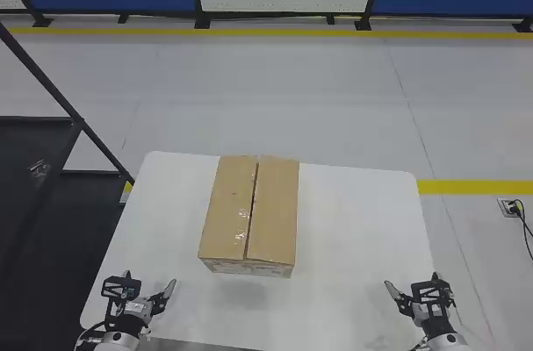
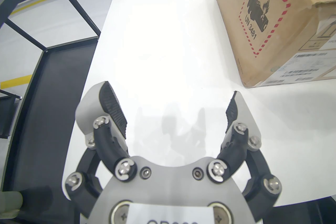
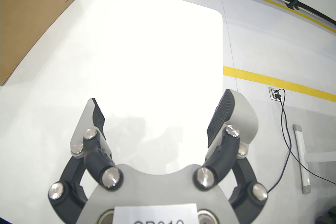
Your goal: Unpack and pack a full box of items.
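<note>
Top view: the closed box (image 1: pixel 250 215) sits mid table (image 1: pixel 354 228), long side pointing away, maybe a bit nearer the left gripper (image 1: pixel 141 290) than the right gripper (image 1: pixel 417 294)

Left wrist view: gripper spread wide, holding nothing, box ahead

Right wrist view: gripper spread wide too, box ahead, farther off

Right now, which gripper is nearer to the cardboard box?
Left. The left gripper is open, a short way off a near corner of the cardboard box; the right gripper, also open, is farther from its other near corner, across more bare table.
</note>
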Controlling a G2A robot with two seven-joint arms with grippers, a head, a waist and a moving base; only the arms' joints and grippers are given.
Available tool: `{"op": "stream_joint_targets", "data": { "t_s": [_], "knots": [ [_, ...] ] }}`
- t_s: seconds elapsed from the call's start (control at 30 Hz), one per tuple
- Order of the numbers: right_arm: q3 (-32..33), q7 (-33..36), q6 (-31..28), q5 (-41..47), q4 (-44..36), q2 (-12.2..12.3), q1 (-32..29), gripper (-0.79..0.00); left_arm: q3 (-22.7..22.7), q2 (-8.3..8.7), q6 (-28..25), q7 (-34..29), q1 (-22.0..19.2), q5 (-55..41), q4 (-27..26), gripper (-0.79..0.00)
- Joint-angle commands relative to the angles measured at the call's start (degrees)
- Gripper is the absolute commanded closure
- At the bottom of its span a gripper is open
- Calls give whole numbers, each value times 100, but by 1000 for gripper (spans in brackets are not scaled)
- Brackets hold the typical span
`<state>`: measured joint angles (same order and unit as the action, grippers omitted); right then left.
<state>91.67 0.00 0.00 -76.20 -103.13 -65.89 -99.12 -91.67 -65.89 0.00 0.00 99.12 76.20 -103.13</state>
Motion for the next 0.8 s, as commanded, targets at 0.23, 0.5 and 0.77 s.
{"op": "stream_joint_targets", "data": {
  "t_s": [0.23,0.5,0.77],
  "knots": [
    [0,0,0,0,0,0,0,-785,0,0,0,0,0,0,0,-784],
    [-158,-145,-221,69,-301,-30,60,-785,-1,-39,-333,830,-218,-451,238,-785],
    [-888,-46,963,-199,-524,-186,613,-785,-97,-67,-763,1124,-924,-1173,665,-785]
  ]
}}
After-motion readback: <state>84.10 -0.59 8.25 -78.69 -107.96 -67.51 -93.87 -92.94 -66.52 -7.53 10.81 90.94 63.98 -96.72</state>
